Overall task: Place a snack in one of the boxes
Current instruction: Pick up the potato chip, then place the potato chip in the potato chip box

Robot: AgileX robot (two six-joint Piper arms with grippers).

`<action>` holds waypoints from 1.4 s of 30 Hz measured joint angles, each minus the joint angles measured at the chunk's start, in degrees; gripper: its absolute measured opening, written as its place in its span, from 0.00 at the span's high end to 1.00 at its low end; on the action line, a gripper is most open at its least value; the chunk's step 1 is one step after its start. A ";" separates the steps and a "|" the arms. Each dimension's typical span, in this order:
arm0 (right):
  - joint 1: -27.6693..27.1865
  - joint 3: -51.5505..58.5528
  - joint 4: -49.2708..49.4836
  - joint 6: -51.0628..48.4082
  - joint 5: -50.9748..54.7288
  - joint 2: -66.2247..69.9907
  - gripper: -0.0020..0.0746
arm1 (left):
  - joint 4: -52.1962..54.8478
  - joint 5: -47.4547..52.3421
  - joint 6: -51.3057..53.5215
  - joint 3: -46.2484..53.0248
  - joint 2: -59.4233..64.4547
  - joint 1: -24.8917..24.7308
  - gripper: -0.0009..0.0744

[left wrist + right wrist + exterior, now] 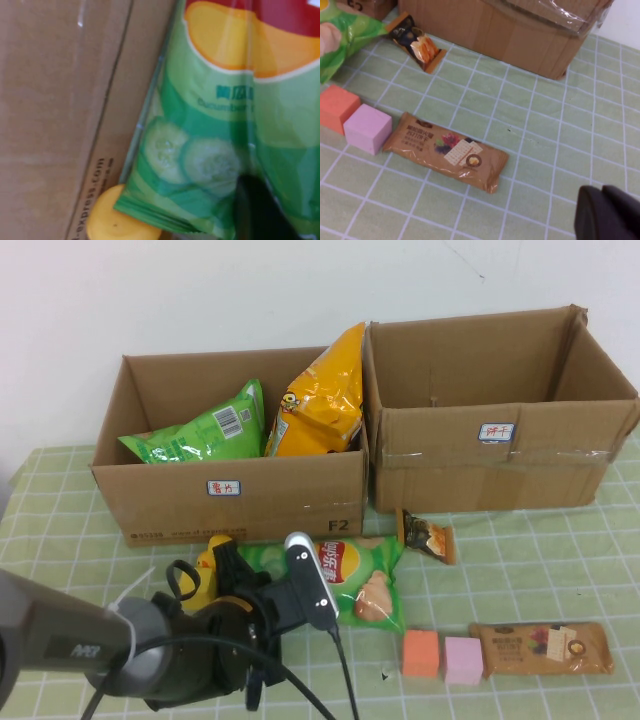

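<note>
Left tool (pixel 232 575) over flat chip bag (pixel 362 577), lengthwise along left box's front.

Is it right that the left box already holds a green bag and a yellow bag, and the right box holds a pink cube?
Not quite. The high view shows the right box with nothing visible inside; the pink cube sits on the table. The left box does hold a green bag and a yellow bag.

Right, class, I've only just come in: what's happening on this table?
The left pincer is down on the green cucumber crisp bag lying in front of the left cardboard box, which already holds two crisp bags; whether it grips is unclear. The right pincer, shut, hovers over the green checked cloth near a brown biscuit packet. The right cardboard box looks empty.
</note>
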 joint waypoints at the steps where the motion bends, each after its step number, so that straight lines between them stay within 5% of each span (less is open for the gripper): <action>1: 0.00 0.00 0.00 0.00 0.00 0.00 0.98 | -0.76 -0.14 0.11 0.00 -0.49 -0.41 0.83; 5: 0.00 0.00 0.02 0.00 0.00 0.00 0.98 | -4.08 -0.08 1.88 0.00 -2.55 -3.16 0.92; 17: 0.00 0.00 0.12 0.00 0.00 0.00 0.98 | -9.34 -2.38 4.24 0.00 -9.07 -7.78 0.94; 32: 0.00 0.00 0.37 0.00 0.00 0.00 0.98 | -5.83 -37.04 6.81 -0.10 -20.35 -9.44 0.94; 42: 0.00 0.00 0.49 -0.09 0.00 0.00 0.98 | -3.60 -38.82 3.69 -9.05 -20.66 -0.07 0.94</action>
